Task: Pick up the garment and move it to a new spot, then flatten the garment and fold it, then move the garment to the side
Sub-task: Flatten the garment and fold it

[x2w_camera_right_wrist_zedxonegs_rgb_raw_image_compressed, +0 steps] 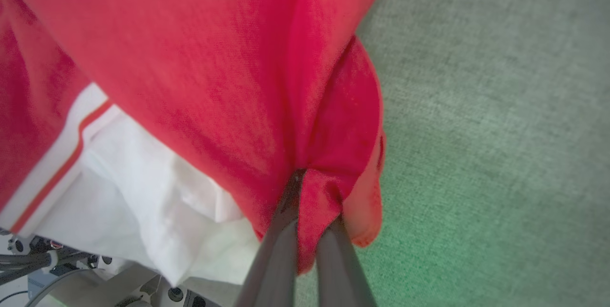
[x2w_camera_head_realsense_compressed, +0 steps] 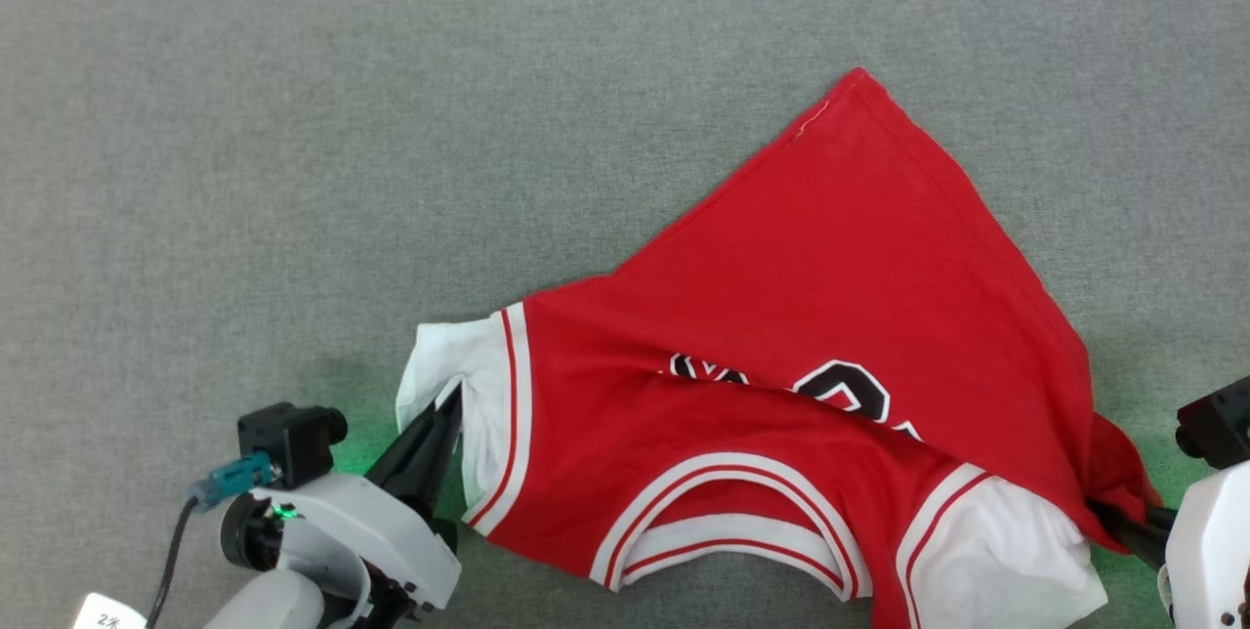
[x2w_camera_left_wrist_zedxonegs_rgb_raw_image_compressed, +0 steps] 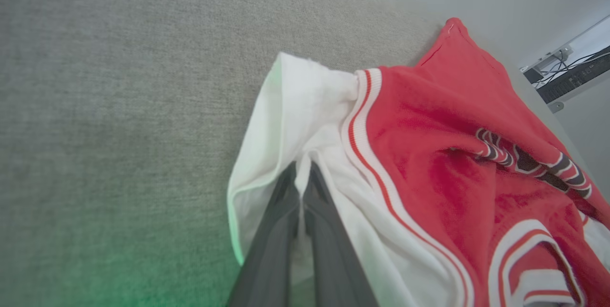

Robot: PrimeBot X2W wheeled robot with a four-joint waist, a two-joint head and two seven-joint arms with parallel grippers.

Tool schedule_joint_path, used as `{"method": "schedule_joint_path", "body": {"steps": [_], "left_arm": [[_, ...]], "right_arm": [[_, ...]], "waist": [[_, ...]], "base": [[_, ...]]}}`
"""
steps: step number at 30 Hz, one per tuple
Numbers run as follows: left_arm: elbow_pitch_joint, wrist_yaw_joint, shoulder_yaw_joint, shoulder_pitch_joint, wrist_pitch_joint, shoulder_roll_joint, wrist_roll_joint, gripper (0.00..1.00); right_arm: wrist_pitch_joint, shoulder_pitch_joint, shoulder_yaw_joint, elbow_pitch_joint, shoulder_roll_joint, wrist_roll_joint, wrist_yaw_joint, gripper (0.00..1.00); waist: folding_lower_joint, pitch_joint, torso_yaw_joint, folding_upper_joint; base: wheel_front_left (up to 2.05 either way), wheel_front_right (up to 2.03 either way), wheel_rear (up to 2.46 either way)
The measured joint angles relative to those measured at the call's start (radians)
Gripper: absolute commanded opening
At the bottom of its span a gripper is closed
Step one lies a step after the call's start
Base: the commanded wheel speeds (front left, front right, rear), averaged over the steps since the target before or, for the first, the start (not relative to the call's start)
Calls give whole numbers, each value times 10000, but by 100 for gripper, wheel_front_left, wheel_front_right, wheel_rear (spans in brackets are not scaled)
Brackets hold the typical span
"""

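spread over a grey cloth surface (x2w_camera_head_realsense_compressed: 293, 170), a red garment (x2w_camera_head_realsense_compressed: 801, 316), pinched at both ends. at lower left of the head view, the left gripper (x2w_camera_head_realsense_compressed: 449, 404), dark fingers closed tight on a fold of the white left-hand sleeve (x2w_camera_head_realsense_compressed: 439, 356), a green glow (x2w_camera_head_realsense_compressed: 361, 439) on the cloth beside it. in the left wrist view, the left gripper (x2w_camera_left_wrist_zedxonegs_rgb_raw_image_compressed: 301, 173) again, a sliver of the left-hand sleeve (x2w_camera_left_wrist_zedxonegs_rgb_raw_image_compressed: 286, 121) caught between the shut jaws. next to that sleeve, white-and-red striped trim (x2w_camera_head_realsense_compressed: 513, 414), then the red chest lying on the surface, creased across black, white-outlined lettering (x2w_camera_head_realsense_compressed: 845, 390) that is partly hidden under a fold. nearer the robot, the striped collar (x2w_camera_head_realsense_compressed: 732, 512), curved and facing up. farther back, one red corner (x2w_camera_head_realsense_compressed: 859, 82) of the garment pointing away from the robot. toward the right, the white right-hand sleeve (x2w_camera_head_realsense_compressed: 1016, 551), partly tucked under the red body cloth. at far right, the right gripper (x2w_camera_head_realsense_compressed: 1108, 515), jaws shut on a bunched red edge. in the right wrist view, the garment (x2w_camera_right_wrist_zedxonegs_rgb_raw_image_compressed: 214, 59) gathered into a tuck at the closed tips of the right gripper (x2w_camera_right_wrist_zedxonegs_rgb_raw_image_compressed: 310, 192), grey cloth surface (x2w_camera_right_wrist_zedxonegs_rgb_raw_image_compressed: 500, 107) alongside.
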Motion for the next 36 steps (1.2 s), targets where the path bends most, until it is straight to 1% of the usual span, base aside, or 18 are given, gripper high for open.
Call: {"method": "schedule_joint_path", "body": {"steps": [2, 4, 7, 10, 12, 14, 16, 17, 18, 20, 23, 27, 30, 33, 36], "left_arm": [[-42, 13, -8, 20, 6, 15, -2, 0], [-81, 46, -27, 27, 21, 13, -6, 0], [-121, 46, -117, 26, 79, -25, 0, 0], [-142, 40, -198, 11, 88, -96, 13, 0], [-127, 0, -265, -35, 86, -188, 42, 0], [-86, -33, -347, -119, 88, -303, 81, 0], [-27, -98, -410, -265, 88, -414, 102, 0], [12, -111, -454, -337, 88, -462, 105, 0], [52, -169, -487, -406, 86, -506, 125, 0], [104, -230, -558, -544, 86, -610, 194, 0], [226, -328, -654, -841, 84, -782, 272, 0], [439, -481, -744, -1136, -6, -1022, 297, 0], [591, -625, -844, -1425, -61, -1227, 382, 0], [738, -786, -917, -1644, -169, -1419, 445, 0], [853, -894, -943, -1798, -299, -1569, 481, 0]], "right_arm": [[15, 209, -520, -201, 236, -288, 2, 100], [180, 326, -1164, -610, 238, -587, 0, 100], [688, 319, -2288, -1463, 219, -623, 0, 100], [1267, -92, -3283, -2251, 165, -738, 0, 100], [1586, -635, -3607, -2587, 178, -830, -2, 100], [1722, -1366, -3618, -2665, 286, -1072, -2, 100], [1810, -2213, -3214, -2525, 286, -1590, -2, 100], [1864, -2628, -2917, -2291, 372, -1739, -2, 100], [1900, -3036, -2610, -2006, 591, -1793, -2, 100], [1977, -3893, -1825, -1281, 920, -1950, 0, 100], [1885, -5294, -819, -17, 1124, -2314, 0, 100], [1682, -6898, 257, 2010, 1741, -2556, 0, 100], [1432, -7824, 1049, 3279, 1829, -2842, -2, 100], [1198, -8434, 1883, 4165, 1776, -3081, 0, 100], [1078, -8825, 2391, 4794, 1789, -2663, -4, 100]], "waist": [[0, -34, -47, 0], [0, -75, -50, 0], [0, -107, 28, 0], [0, -109, 163, 0], [0, -87, 281, 0], [0, -51, 421, 0], [0, 8, 577, 0], [0, 45, 661, 0], [0, 88, 747, 0], [0, 198, 927, 0], [0, 411, 1206, 0], [0, 770, 1550, 0], [0, 1032, 1814, 0], [0, 1277, 2079, 0], [0, 1509, 2295, 0]], "base": [[0, 0, 0], [0, 0, 0], [0, 0, 0], [0, 0, 0], [0, 0, 0], [0, 0, 0], [0, 0, 0], [0, 0, 0], [0, 0, 0], [0, 0, 0], [0, 0, 0], [0, 0, 0], [0, 0, 0], [0, 0, 0], [0, 0, 0]]}}
